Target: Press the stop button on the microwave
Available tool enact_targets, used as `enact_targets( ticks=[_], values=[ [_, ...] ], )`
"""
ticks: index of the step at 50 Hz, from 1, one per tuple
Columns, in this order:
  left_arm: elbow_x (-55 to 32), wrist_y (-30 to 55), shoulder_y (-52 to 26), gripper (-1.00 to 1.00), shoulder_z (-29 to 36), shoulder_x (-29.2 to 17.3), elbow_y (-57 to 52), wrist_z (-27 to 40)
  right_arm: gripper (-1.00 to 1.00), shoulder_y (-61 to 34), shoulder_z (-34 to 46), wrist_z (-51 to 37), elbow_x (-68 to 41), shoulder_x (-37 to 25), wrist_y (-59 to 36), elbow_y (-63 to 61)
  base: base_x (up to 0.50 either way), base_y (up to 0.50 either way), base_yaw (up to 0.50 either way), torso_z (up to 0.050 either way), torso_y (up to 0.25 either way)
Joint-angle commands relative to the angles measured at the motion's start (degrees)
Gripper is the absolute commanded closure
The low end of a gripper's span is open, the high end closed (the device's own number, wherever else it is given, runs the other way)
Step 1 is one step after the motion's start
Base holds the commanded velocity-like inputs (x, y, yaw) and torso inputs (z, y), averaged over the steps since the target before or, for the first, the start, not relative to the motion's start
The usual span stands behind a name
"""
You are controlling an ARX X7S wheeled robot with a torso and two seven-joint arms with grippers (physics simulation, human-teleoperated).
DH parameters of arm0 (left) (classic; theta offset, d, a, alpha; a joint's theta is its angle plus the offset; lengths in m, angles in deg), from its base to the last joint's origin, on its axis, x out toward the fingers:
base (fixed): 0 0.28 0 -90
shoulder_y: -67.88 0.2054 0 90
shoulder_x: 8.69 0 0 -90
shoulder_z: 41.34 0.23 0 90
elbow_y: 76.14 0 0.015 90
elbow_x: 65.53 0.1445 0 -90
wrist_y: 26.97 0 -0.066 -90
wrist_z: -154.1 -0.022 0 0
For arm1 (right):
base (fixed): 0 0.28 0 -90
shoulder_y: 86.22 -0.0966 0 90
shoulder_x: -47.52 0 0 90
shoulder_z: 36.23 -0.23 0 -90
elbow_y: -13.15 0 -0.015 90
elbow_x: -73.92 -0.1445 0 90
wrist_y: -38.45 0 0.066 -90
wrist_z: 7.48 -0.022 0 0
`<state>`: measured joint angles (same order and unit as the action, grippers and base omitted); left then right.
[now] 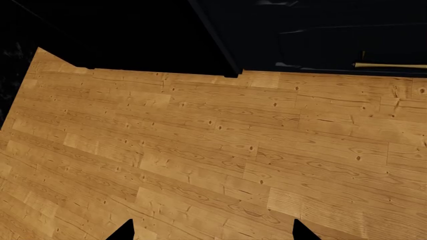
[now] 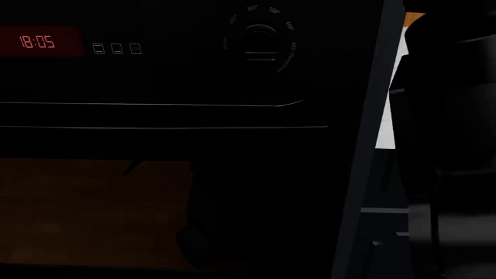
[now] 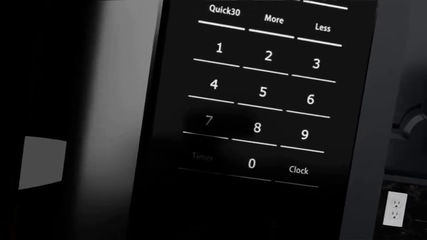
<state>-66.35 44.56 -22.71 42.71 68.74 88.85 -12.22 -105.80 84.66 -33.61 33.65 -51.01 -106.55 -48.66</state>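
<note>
In the head view an oven's clock display (image 2: 36,41) sits left of three small buttons (image 2: 116,49), with a round dial (image 2: 261,42) further right and a handle bar (image 2: 155,104) below them. The microwave keypad (image 3: 260,95) faces the right wrist camera, beside a wall outlet (image 3: 395,208).

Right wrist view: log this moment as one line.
phase: approach | right wrist facing microwave keypad | stop button: not visible | left gripper: open over wood floor | contact: none seen
</note>
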Motion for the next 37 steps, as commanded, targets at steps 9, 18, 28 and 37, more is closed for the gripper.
enact_targets(
  ticks=[9,18,28,37],
  values=[
    [0.0,0.0,0.0,-1.0,0.0,0.0,0.0,0.0,1.0,-0.8,2.6,3.7,2.8,2.4,6.5,9.4,0.0,0.0,0.0,0.0,0.0],
    [0.0,0.0,0.0,-1.0,0.0,0.0,0.0,0.0,1.0,-1.0,3.7,6.1,4.4,3.7,10.9,15.8,0.02,0.0,0.01,0.002,0.0],
    [0.0,0.0,0.0,-1.0,0.0,0.0,0.0,0.0,1.0,-0.8,4.3,7.3,5.0,4.0,13.3,19.1,0.02,0.0,0.01,0.005,0.0],
    [0.0,0.0,0.0,-1.0,0.0,0.0,0.0,0.0,1.0,-0.4,4.3,6.6,4.3,2.6,11.8,16.3,0.02,0.0,0.01,0.005,0.0]
  ],
)
